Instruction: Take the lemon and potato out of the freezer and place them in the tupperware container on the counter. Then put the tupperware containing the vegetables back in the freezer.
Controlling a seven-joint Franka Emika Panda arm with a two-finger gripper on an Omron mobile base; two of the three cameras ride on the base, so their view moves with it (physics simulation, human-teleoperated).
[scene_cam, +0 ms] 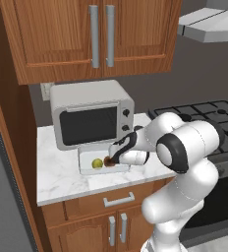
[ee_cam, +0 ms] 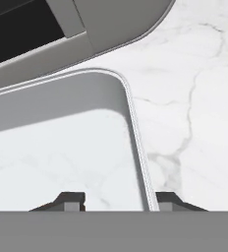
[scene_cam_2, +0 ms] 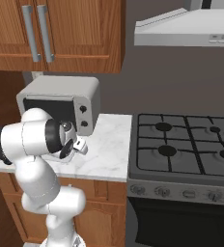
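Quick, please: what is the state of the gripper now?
Gripper: open, fingers on either side of one wall of the tupperware container, not yet clamped on it.

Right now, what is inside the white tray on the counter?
The tupperware container holds the lemon and the brown potato. The tool hangs over its right end, hiding part of the floor.

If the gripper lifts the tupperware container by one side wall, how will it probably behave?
The tupperware container looks stiff, so it should rise in one piece. Held by one wall, it would probably tilt. Then the lemon and potato, both rounded and loose inside, may roll to the lower side. The low walls may barely stop them.
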